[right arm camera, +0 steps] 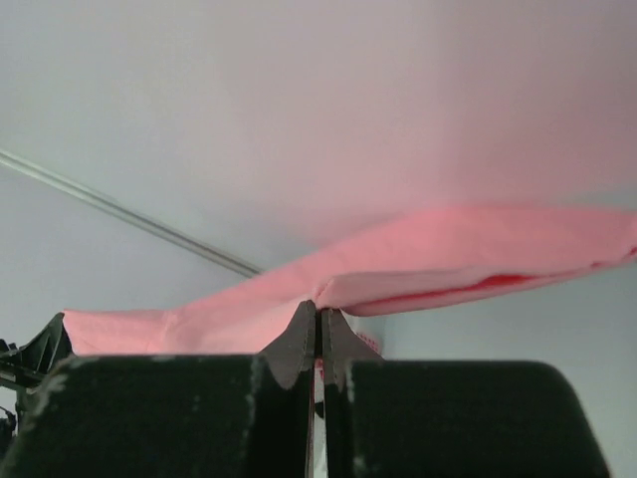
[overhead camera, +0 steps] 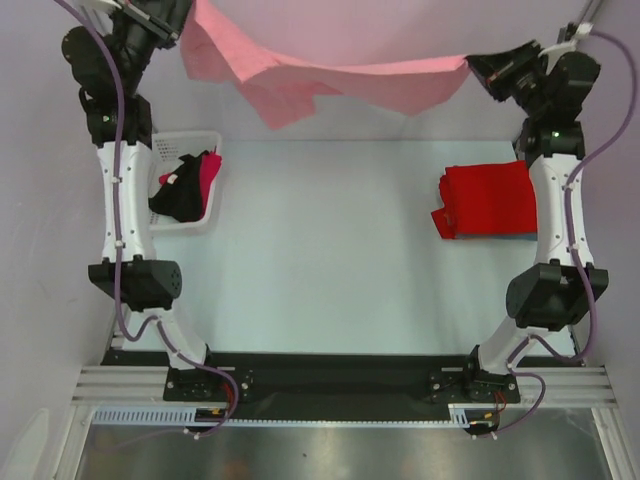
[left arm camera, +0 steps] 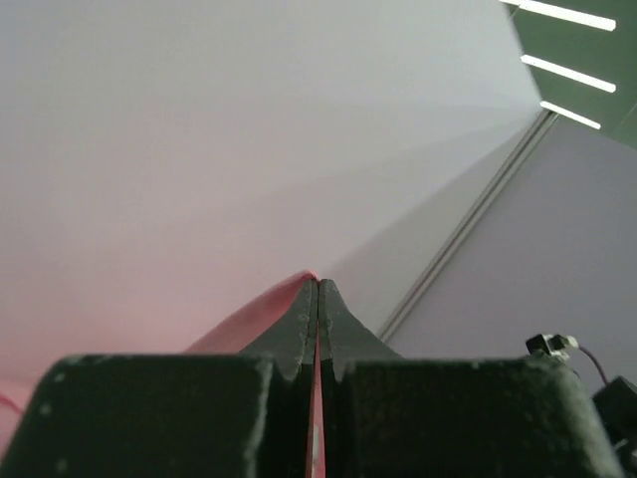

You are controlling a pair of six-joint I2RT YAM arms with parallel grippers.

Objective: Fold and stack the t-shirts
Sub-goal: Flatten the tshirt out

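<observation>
The salmon pink t-shirt (overhead camera: 320, 75) hangs stretched in the air across the back of the table, held at both ends. My left gripper (overhead camera: 182, 40) is shut on its left end; a thin pink edge (left arm camera: 249, 324) runs between the closed fingers in the left wrist view. My right gripper (overhead camera: 470, 62) is shut on its right end, and the pink cloth (right arm camera: 448, 254) spreads from the closed fingertips in the right wrist view. A folded bright red t-shirt (overhead camera: 488, 200) lies flat on the table at the right, beside my right arm.
A white lattice basket (overhead camera: 212, 145) stands at the left by my left arm, holding dark and magenta cloth (overhead camera: 185, 185). The pale table top (overhead camera: 320, 250) lies between basket and red shirt. Pale walls enclose the back and sides.
</observation>
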